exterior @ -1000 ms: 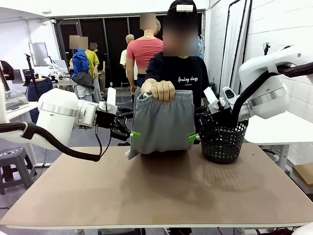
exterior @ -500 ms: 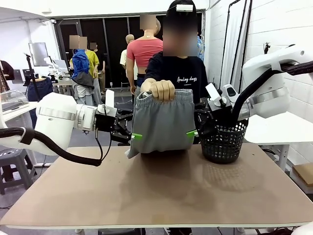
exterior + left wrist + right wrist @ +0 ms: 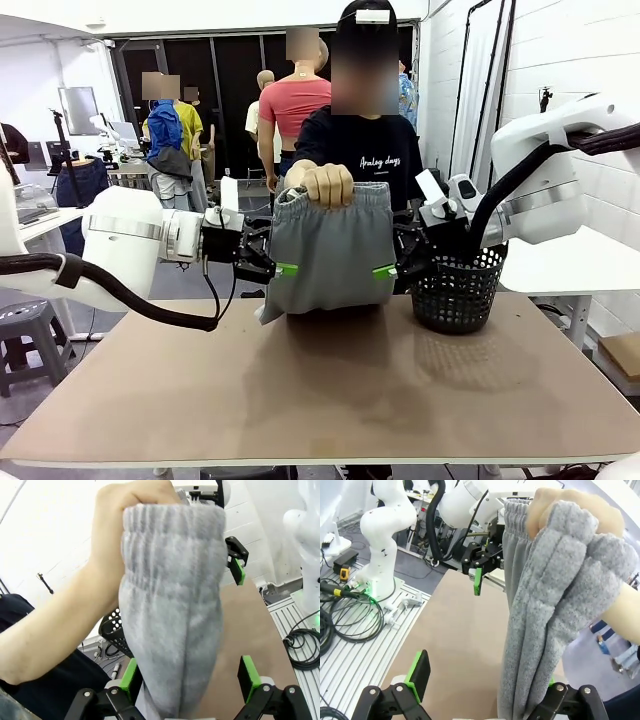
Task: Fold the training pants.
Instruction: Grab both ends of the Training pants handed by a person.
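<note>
Over the last second both robot hands are closing in on the cloth. The left hand [image 3: 274, 257] is sliding toward the black mesh basket [image 3: 458, 292]. Its green pad is now lying against the edge of the training pants [image 3: 335, 250] farther from the basket, as it already was a moment ago. The right hand [image 3: 394, 258], just left of the basket, is edging away from it and onto the pants' nearer edge.

Both hands are standing with fingers wide apart. In each wrist view the grey fabric is hanging between the two pads, not pinched. The person's hand [image 3: 328, 184] is gripping the bunched waistband and holding the pants up just left of the basket. The waistband is sitting higher than the basket's rim, and the hem is hanging down to the worktop [image 3: 330, 390], or nearly; I cannot tell whether it touches.

To my eye this is looking like a handover being set up. The two hands are bracketing the side edges, ready to clamp and take the garment, and no folding is under way yet.

Counting: one pair of training pants, one basket, one worktop, two robot hands, and one person's hand doing the holding.
</note>
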You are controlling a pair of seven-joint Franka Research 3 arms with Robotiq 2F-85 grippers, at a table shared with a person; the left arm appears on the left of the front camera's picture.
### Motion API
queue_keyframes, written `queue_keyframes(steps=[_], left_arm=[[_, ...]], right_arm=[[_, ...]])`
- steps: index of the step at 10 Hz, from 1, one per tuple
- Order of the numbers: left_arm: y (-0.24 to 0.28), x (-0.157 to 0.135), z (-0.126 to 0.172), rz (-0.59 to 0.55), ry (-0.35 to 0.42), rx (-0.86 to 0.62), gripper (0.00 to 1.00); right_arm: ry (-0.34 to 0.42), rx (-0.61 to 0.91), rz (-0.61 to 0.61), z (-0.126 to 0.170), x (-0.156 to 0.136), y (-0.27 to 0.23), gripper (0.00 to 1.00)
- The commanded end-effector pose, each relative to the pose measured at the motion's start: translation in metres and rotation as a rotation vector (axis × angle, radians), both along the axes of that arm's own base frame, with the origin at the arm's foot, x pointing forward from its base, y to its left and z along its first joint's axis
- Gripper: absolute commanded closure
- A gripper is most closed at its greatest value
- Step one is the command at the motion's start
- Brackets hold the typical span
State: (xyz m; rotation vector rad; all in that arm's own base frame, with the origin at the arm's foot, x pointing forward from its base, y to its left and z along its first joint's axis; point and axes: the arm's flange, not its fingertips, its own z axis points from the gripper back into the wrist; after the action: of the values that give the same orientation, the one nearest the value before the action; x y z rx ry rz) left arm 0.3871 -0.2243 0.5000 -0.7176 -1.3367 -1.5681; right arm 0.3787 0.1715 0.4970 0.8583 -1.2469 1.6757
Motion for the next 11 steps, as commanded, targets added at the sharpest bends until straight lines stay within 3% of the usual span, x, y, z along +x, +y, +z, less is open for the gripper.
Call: queue_keyframes(steps=[1, 4, 8, 9, 11], left_arm=[[-0.006, 0.006, 0.001, -0.019, -0.008, -0.020, 0.00], [-0.008, 0.014, -0.002, -0.031, 0.089, -0.093, 0.00], [-0.014, 0.017, 0.000, -0.057, 0.114, -0.131, 0.00], [-0.015, 0.017, 0.000, -0.064, 0.111, -0.133, 0.06], [-0.015, 0.016, 0.002, -0.086, 0.108, -0.142, 0.45]], right_arm=[[0.002, 0.052, 0.011, 0.003, 0.010, 0.007, 0.00], [0.036, 0.085, 0.019, 0.005, 0.015, 0.012, 0.00], [0.092, 0.144, 0.074, 0.012, 0.020, 0.016, 0.00], [0.095, 0.156, 0.078, 0.013, 0.020, 0.016, 0.08], [0.102, 0.191, 0.104, 0.018, 0.021, 0.019, 0.47]])
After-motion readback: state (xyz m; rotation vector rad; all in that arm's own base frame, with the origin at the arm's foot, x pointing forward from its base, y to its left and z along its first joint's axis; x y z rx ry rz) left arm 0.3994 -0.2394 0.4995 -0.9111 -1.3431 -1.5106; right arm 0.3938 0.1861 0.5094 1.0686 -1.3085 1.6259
